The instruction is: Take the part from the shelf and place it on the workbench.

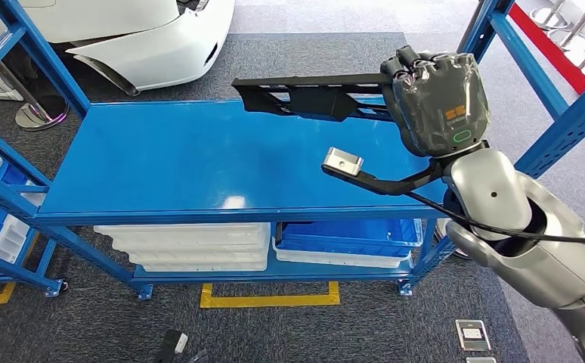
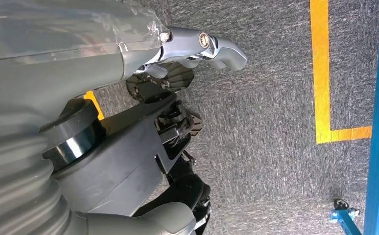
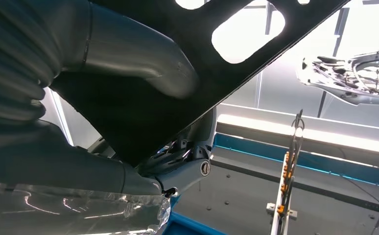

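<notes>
A long flat black plastic part [image 1: 308,96] with cut-outs hangs level above the back right of the blue workbench top [image 1: 184,162]. My right hand [image 1: 433,98] grips its right end. In the right wrist view the thick grey thumb [image 3: 143,63] presses on the black part [image 3: 256,44], whose openings show bright light behind. My left hand [image 2: 177,54] hangs beside my body over the grey carpet, fingers open and holding nothing.
White trays [image 1: 191,246] and a blue bin [image 1: 350,238] sit on the rack's lower level. Blue uprights [image 1: 561,128] stand at the right and left. A white car body panel [image 1: 146,38] lies behind the bench. Yellow floor tape [image 1: 270,299] marks the front.
</notes>
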